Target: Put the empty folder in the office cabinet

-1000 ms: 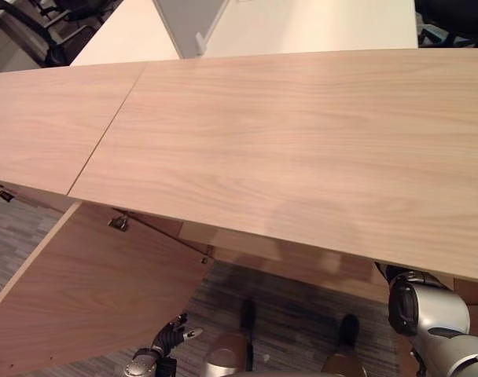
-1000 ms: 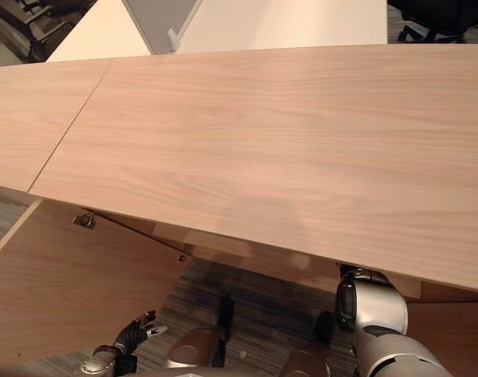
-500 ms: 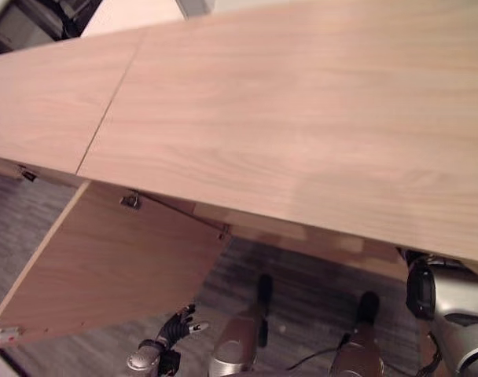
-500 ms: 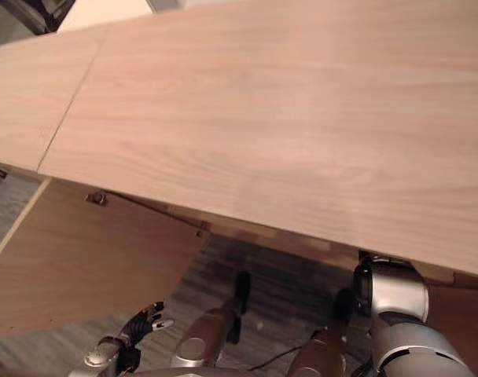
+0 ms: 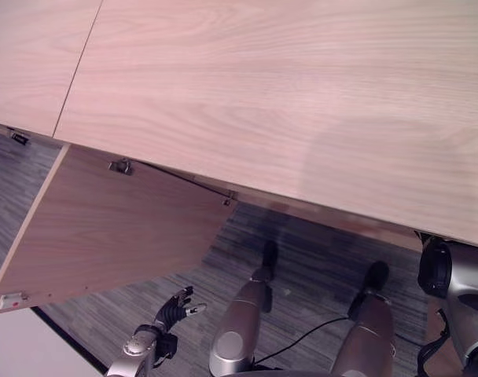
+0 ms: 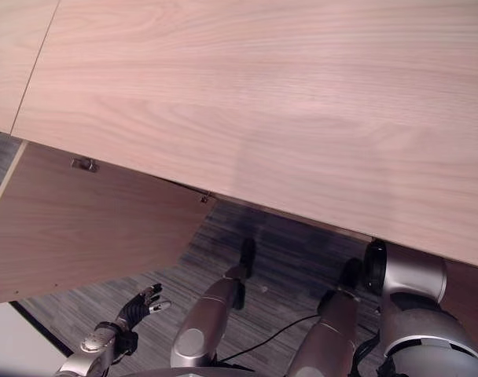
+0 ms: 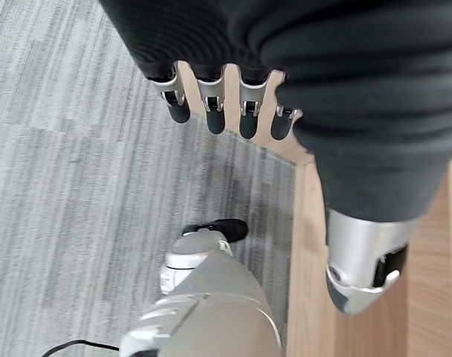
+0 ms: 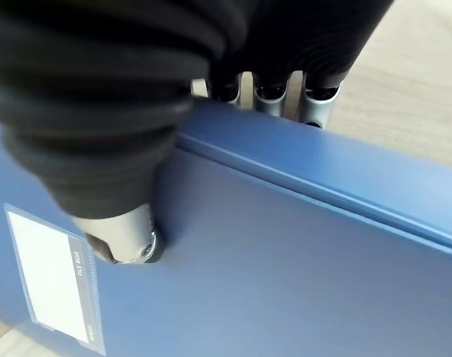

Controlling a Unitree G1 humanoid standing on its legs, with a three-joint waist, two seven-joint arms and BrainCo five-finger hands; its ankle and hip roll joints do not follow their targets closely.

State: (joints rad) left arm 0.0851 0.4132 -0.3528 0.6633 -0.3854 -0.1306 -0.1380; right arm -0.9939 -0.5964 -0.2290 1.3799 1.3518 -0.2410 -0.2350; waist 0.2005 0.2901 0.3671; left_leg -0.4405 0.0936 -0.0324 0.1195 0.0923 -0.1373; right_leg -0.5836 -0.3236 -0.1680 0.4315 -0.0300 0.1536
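Here, in the left eye view, a wide wooden cabinet top (image 5: 286, 102) is seen from above, and below its front edge an open cabinet door (image 5: 113, 224) is swung out over the grey striped carpet (image 5: 302, 267). The left hand (image 5: 176, 305) is seen low beside that door, clear of it, with fingers spread and nothing in them.

In the right eye view, the same layout is shown, with the left hand hanging above the carpet near the door's lower corner.

In the left wrist view, the left hand's fingers (image 7: 215, 111) are held straight and loose above the carpet, with a wooden panel (image 7: 308, 297) beside them.

In the right wrist view, a blue folder (image 8: 285, 253) is gripped by the right hand (image 8: 122, 238): the thumb is pressed on its broad face, and the fingers (image 8: 315, 104) are wrapped over its far edge. A clear label pocket (image 8: 55, 275) is fixed to the folder's face, and pale wood (image 8: 412, 82) is seen beyond the folder.
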